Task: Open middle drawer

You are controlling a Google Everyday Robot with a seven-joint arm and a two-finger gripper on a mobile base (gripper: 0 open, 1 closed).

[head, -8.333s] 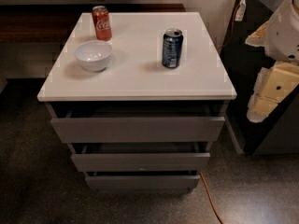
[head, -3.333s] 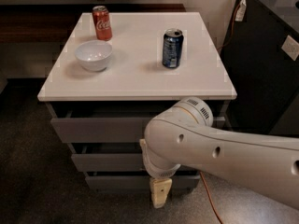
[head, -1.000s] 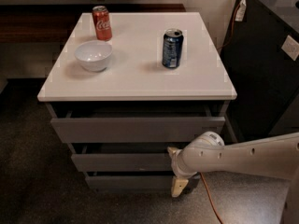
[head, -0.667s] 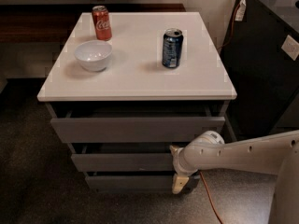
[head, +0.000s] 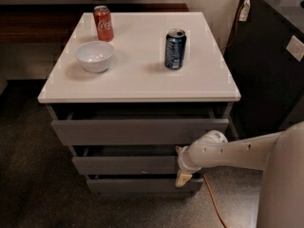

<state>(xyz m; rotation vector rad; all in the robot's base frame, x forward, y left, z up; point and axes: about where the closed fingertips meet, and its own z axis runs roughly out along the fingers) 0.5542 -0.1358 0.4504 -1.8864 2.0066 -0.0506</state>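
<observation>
A low cabinet with a white top point(head: 137, 87) has three grey handleless drawer fronts. The middle drawer point(head: 126, 165) is the mid-sized front, with a dark gap above it, and it stands slightly out from the cabinet. The top drawer point(head: 137, 131) is the widest and the bottom drawer point(head: 137, 185) the narrowest. My white arm point(head: 228, 151) reaches in from the right. My gripper point(head: 182, 171) is at the right end of the middle drawer front and partly hangs in front of the bottom drawer.
On the white top stand a red cola can point(head: 103, 23), a white bowl point(head: 95, 56) and a blue can point(head: 175, 49). A black cabinet point(head: 270, 65) stands close at the right. An orange cable point(head: 213, 204) runs along the dark floor.
My arm swung in from the right and went low in front of the drawers. Over the last second the gripper rose slightly to the middle drawer's right end. The drawers look unmoved.
</observation>
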